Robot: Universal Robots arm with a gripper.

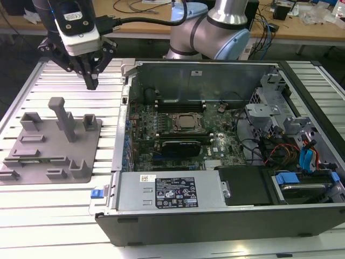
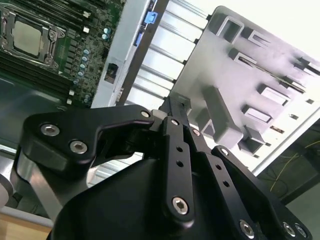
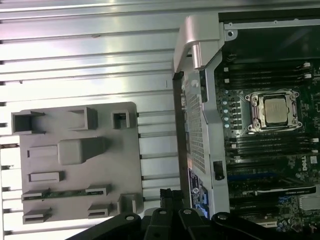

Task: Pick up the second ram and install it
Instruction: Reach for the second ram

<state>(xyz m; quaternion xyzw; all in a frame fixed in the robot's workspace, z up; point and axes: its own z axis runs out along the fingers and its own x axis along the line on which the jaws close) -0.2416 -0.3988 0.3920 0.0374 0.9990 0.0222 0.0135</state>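
Second ram [image 3: 65,193] lies in the fixture [image 3: 125,165] at the exterior view's left, beside the case [image 3: 197,125]. Closed, empty gripper [image 1: 91,82] hovers over the slatted table [image 1: 32,91].

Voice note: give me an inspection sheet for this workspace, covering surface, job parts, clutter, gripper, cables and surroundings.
Surface: ribbed metal table carrying a grey fixture tray and an open computer case.
Job's things: the second ram, a green stick, lies in a slot of the tray; the motherboard is exposed, with its CPU socket.
Clutter: nothing seen.
Gripper: gripper shut and empty, hanging above the table beside the tray, touching nothing.
Cables: black cable running to the wrist; red and blue cables inside the case.
Surroundings: wooden benches with loose items behind the table.
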